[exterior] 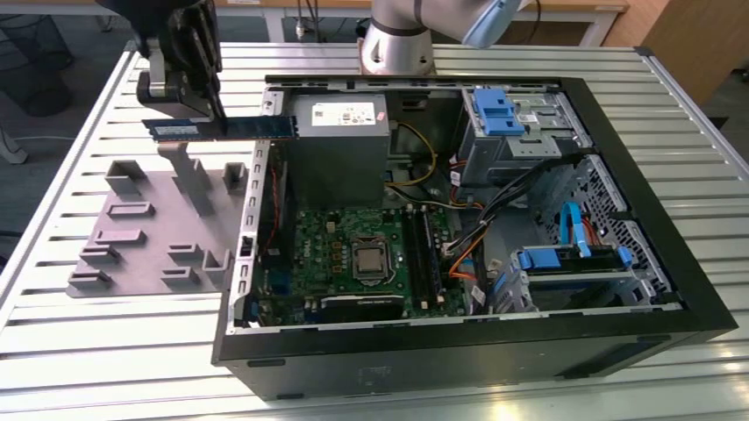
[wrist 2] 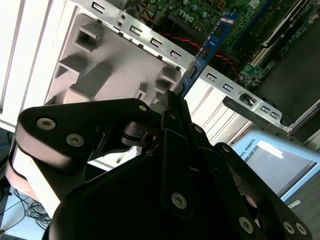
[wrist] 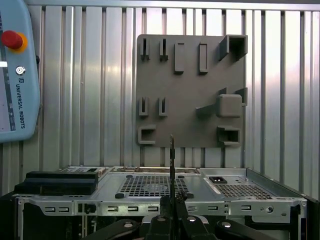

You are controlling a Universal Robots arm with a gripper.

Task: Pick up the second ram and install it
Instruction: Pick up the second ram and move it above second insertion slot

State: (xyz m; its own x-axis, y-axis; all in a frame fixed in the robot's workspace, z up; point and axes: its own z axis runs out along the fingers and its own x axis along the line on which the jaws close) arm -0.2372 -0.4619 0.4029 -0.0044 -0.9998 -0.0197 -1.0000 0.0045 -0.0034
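The second ram [exterior: 240, 128] is a thin blue-green stick held level in the air, above the gap between the grey fixture plate [exterior: 140, 237] and the open computer case [exterior: 655, 202]. My gripper [exterior: 193, 118] is shut on it near its middle. In the second wrist view the ram [wrist 2: 210, 42] sticks out past the gripper [wrist 2: 174, 102] toward the motherboard. In the first wrist view it shows edge-on as a dark blade [wrist: 171, 160] rising from the gripper [wrist: 171, 200]. The long black memory slots [exterior: 422, 254] lie on the motherboard [exterior: 339, 254], well apart from the ram.
The fixture plate [wrist: 190, 90] carries raised blocks and slots on the slatted metal table [exterior: 70, 333]. Inside the case are a power supply [exterior: 339, 123], coloured cables and blue drive brackets [exterior: 497, 110]. A teach pendant [wrist: 15, 75] lies on the table. The arm's base [exterior: 395, 44] stands behind the case.
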